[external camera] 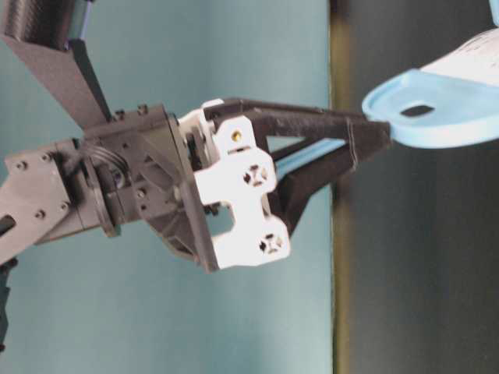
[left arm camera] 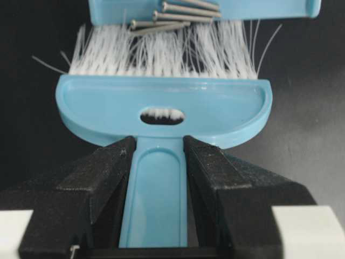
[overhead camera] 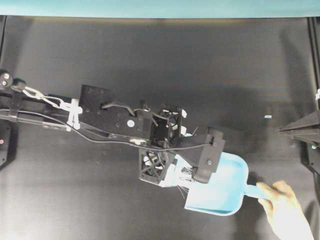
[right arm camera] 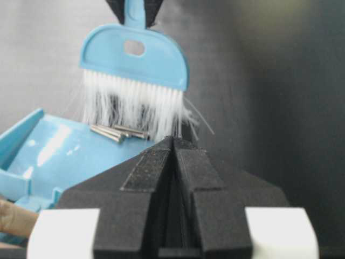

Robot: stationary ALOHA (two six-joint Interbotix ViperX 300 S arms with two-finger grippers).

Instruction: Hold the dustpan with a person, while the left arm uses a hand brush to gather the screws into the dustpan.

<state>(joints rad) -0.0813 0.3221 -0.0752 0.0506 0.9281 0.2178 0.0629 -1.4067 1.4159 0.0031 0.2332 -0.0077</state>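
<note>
Dustpan (left arm camera: 205,9) — top edge crops it.

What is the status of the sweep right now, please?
Left pincer shut on hand brush; right pincer shut, idle. Screws at dustpan lip, under bristles. Person's hand holds dustpan handle. Nothing in the way.
</note>
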